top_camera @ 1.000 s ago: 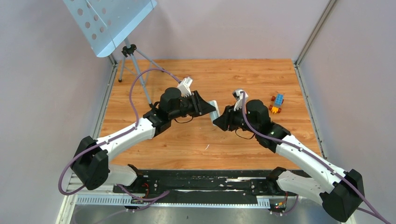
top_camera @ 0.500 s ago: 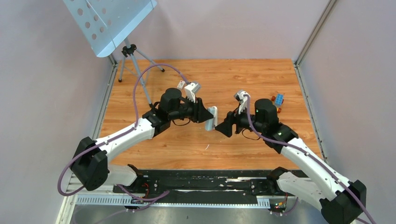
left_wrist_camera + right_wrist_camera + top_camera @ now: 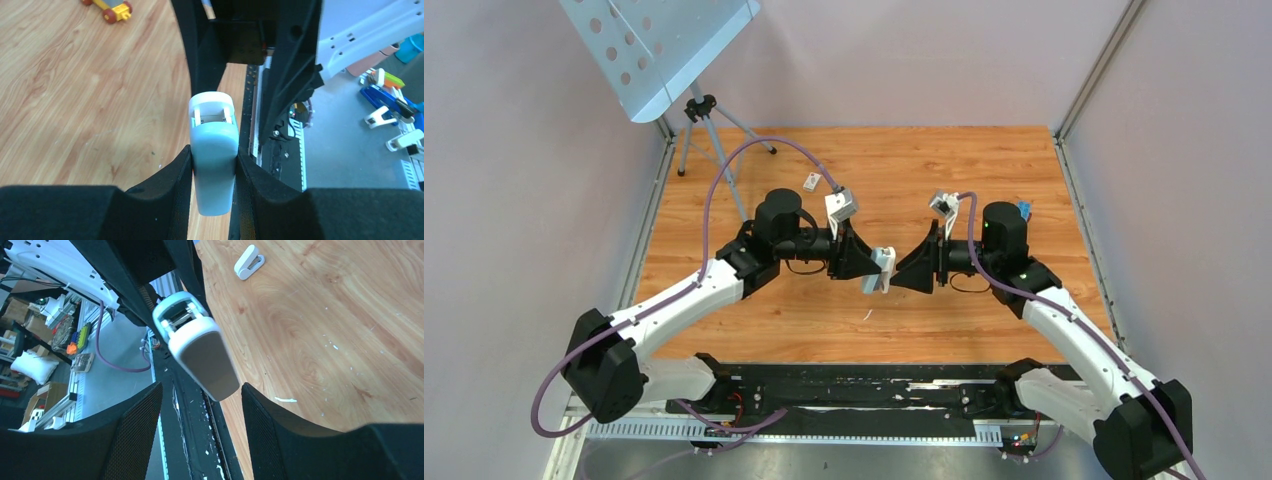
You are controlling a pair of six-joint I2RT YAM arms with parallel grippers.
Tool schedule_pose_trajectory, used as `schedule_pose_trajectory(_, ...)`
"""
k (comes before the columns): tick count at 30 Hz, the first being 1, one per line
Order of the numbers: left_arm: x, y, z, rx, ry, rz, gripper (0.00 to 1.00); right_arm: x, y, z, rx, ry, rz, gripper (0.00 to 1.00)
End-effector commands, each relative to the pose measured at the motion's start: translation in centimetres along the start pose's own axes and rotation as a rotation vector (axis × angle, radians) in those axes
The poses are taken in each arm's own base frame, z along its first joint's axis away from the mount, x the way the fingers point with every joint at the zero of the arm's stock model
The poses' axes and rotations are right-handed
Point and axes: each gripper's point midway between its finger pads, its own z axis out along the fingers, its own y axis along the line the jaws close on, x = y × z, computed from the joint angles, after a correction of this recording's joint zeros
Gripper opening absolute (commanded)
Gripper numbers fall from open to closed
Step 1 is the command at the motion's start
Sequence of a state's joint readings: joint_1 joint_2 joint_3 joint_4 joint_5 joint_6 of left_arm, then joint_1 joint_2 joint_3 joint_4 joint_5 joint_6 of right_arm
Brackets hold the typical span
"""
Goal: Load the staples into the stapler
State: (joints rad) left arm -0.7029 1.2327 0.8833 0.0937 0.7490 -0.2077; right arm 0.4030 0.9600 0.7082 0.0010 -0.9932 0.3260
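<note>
Stapler: [image 3: 214, 150] up in the air between the two claws, gripped across its pale grey-blue top. Its far end, a white loop with the metal channel inside, sticks out past the fingertips.
Left claw: [image 3: 213, 157] clenched on the stapler, one finger pressed to each flank with no gap on either side.
Right claw: [image 3: 201, 386] released, jaws spread, facing the left claw tip to tip. The stapler's free end lies between its fingers with a gap on both sides, touching neither as far as the wrist view shows.
Lid: looks shut down on the base; only the end of the channel shows.
Staples: none in either claw and none seen in the channel.
Sliver: [image 3: 281, 399] a thin pale scrap on the worktop below the claws, too small to say whether it is staples.
Worktop: [image 3: 984, 160] wood grain, under both claws and apart from the stapler.
White piece: [image 3: 248, 261] small and clip-like, on the worktop past the left claw, well apart from it.
Toy brick: [image 3: 1021, 210] coloured block on the worktop behind the right claw, well apart.
Done: the stapler is picked up and presented to the other claw.
Left to do: by my reading, nearly everything. The lid must be swung open, the staples found and fetched, the strip laid in the channel, and the lid closed.
Stage: early, at the point of getting a second hold to open the stapler.
</note>
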Motion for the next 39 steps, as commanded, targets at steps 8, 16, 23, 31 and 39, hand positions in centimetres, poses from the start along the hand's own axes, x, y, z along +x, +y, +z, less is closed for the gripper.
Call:
schedule_pose_trajectory(8,-2.8,-3.5,-0.5,0.170,-0.101,0.106,0.00,0.3,2.2,1.4,-0.126,0.019,-0.048,0.48)
schedule_pose_trajectory(16,-3.3,-4.2,-0.7,0.213,-0.111,0.139,0.00,1.4,3.0,2.1,-0.188,0.042,-0.048,0.47)
schedule_pose_trajectory(23,-4.1,-4.1,-0.8,0.212,-0.124,0.146,0.00,1.8,3.7,2.4,-0.210,0.048,-0.076,0.47)
schedule_pose_trajectory(31,-5.3,-2.8,-2.4,0.184,-0.186,0.127,0.00,1.8,3.9,1.8,-0.189,0.019,-0.105,0.48)
schedule_pose_trajectory(39,-5.3,-2.9,-2.3,0.213,-0.209,0.088,0.00,1.5,4.1,2.3,-0.221,-0.005,-0.083,0.44)
